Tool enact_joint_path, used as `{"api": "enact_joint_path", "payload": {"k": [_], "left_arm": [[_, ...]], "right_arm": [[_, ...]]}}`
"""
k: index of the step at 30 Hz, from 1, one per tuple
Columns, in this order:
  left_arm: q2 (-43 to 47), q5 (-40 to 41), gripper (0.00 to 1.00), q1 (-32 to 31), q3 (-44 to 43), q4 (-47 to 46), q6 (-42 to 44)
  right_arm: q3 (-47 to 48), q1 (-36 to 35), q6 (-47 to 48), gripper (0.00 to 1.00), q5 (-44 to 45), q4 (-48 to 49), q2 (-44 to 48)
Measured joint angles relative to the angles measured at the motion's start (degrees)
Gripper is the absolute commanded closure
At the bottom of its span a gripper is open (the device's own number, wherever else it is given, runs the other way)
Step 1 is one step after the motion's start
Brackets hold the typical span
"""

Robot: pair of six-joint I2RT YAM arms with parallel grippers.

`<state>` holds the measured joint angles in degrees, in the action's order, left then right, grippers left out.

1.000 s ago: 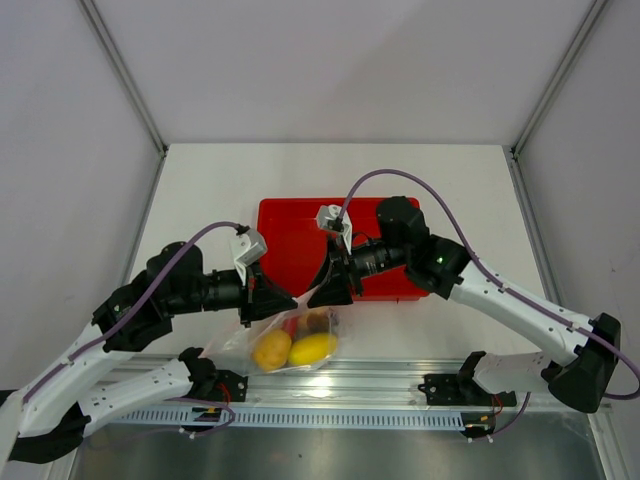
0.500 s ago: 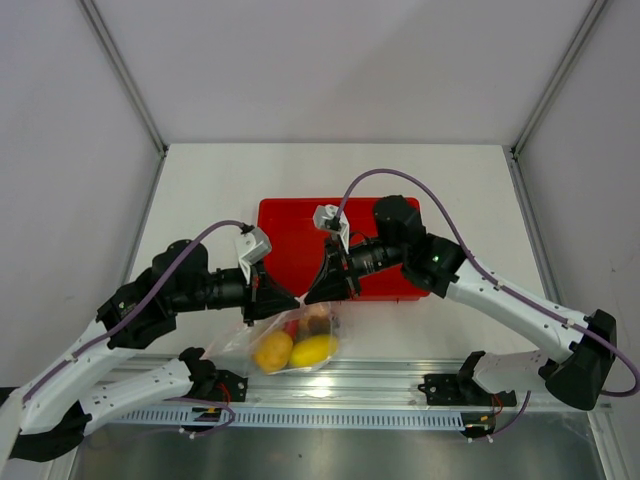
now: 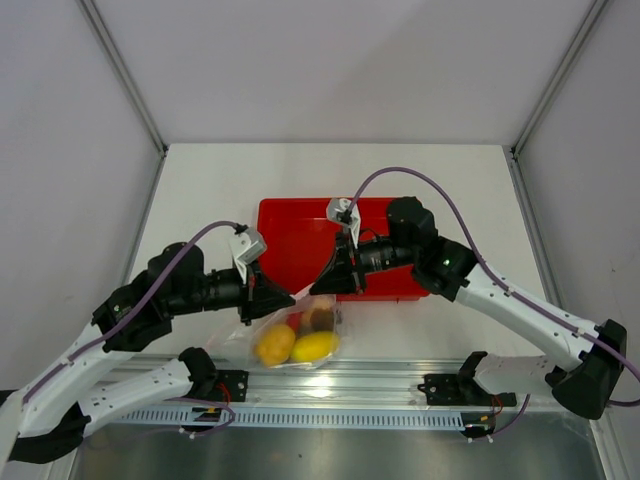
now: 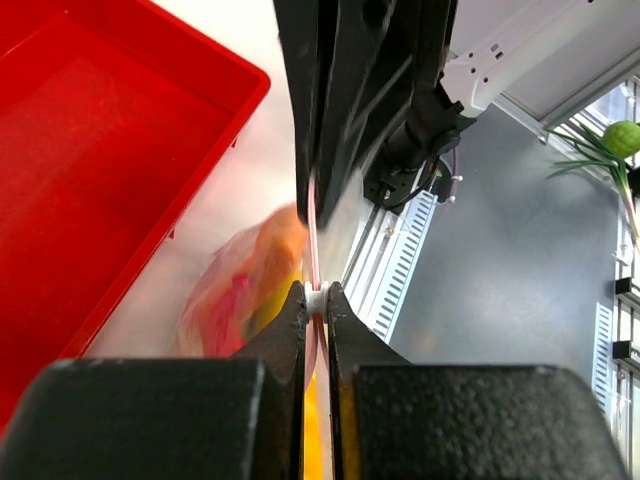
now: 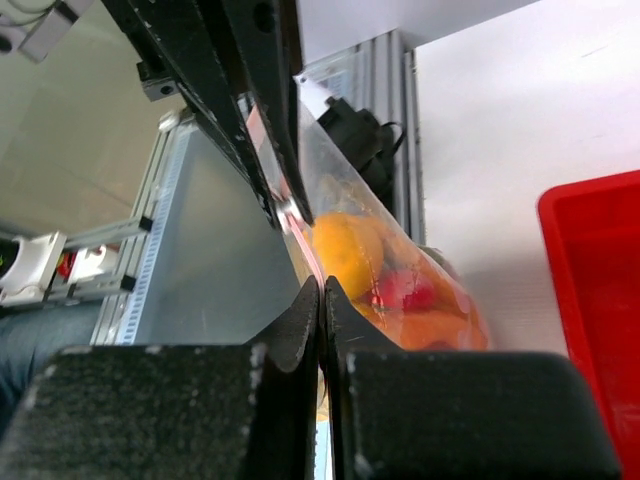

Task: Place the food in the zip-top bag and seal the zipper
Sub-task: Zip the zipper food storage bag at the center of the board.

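The zip-top bag (image 3: 298, 330) hangs between my two grippers at the table's near edge, just in front of the red tray. It holds two yellow fruits (image 3: 275, 343), orange chunks and red-brown pieces. My left gripper (image 3: 268, 298) is shut on the zipper's white slider (image 4: 316, 296) near the right end of the bag's mouth. My right gripper (image 3: 336, 284) is shut on the pink zipper strip (image 5: 300, 235) at the right end. The strip runs taut between them. The left wrist view shows the filled bag (image 4: 245, 285), and so does the right wrist view (image 5: 405, 280).
The red tray (image 3: 290, 235) lies behind the bag at mid table, seen also in the left wrist view (image 4: 100, 150) and the right wrist view (image 5: 600, 300). An aluminium rail (image 3: 330, 385) with the arm bases runs along the near edge.
My right gripper has moved right and my left gripper slightly left, drawing the bag's mouth out between them. The bag has shifted a little with them.
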<state>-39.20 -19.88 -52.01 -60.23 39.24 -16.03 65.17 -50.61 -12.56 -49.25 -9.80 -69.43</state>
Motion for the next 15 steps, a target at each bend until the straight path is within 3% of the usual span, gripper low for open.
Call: {"api": "enact_joint_path", "payload": {"k": [10,15], "left_arm": [[5.6,3.5,0.91,0.0,0.2,5.4,-0.5],[8.1,5.4,0.84,0.0,0.3,8.4,-1.6]], "right_arm": [[-3.0,3.2,-3.4,1.00,2.1,2.9,3.0],[-3.8,4.4,-4.3,1.00,2.3,3.2,3.6]]}}
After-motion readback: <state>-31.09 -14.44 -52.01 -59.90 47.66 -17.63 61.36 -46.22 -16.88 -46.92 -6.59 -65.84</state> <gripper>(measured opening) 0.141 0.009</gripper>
